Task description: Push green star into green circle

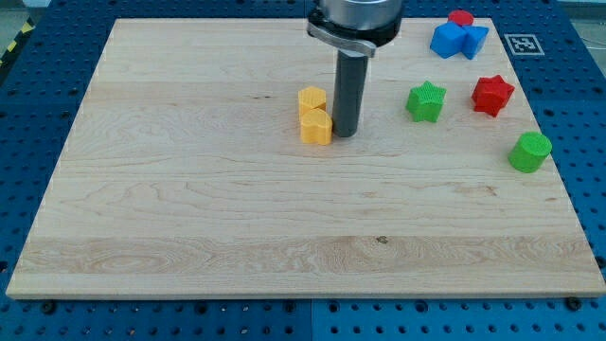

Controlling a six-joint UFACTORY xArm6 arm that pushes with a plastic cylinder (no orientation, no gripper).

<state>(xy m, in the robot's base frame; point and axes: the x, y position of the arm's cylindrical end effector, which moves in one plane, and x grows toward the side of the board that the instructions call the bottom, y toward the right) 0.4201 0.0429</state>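
While my tip (345, 133) touches the lower of 2 yellow blocks (315, 126), holding nothing, the green star (426, 101) sits apart rightward, the green circle (529, 152) further right.

The pale wooden tabletop (189, 218) carries 2 yellow blocks (314, 115) touching each other just above its middle, with my tip (345, 133) resting right beside their right side. Toward the view's right lie a green star (426, 101), a red star (492, 95) beside it, and a green circle (529, 152) lower near the edge. At the top right corner sit a blue block (458, 40) and a small red block (461, 18) touching it from behind.
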